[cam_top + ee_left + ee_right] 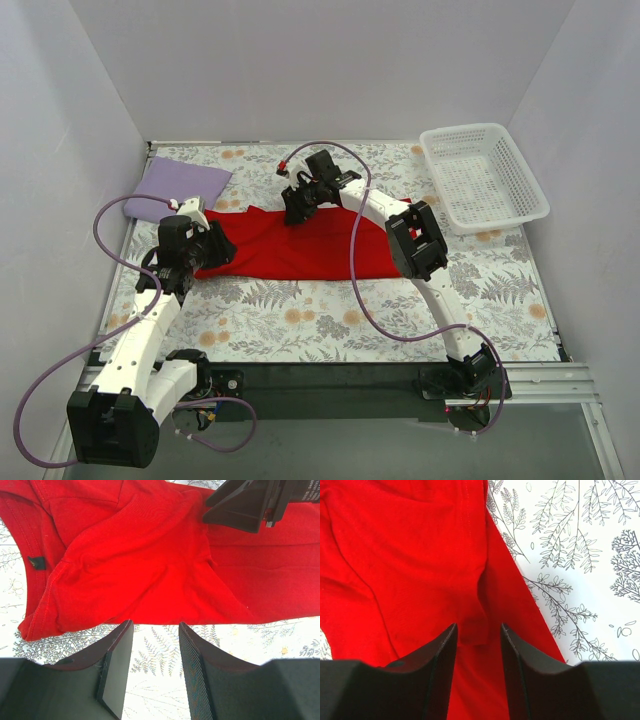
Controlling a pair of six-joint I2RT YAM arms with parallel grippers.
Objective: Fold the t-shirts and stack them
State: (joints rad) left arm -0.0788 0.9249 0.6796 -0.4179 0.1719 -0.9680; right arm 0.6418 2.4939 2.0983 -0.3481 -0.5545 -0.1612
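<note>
The red t-shirt (300, 248) lies spread across the middle of the table, wrinkled, with its collar end at the left (45, 570). The lilac t-shirt (176, 185) lies folded at the back left corner. My left gripper (155, 625) is open, its tips just short of the red shirt's near edge, with only the floral table cover between them. My right gripper (478, 627) is open above the red shirt's far edge (410, 570), where a small fold of cloth rises between the tips without being clamped. In the top view the left gripper (224, 250) is at the shirt's left end and the right gripper (296, 210) at its back edge.
A white lattice basket (485, 178) stands at the back right corner. The floral table cover (330, 320) shows in front of the red shirt. Grey walls close the table in on the left, back and right. The right arm's link (415, 240) reaches over the shirt's right end.
</note>
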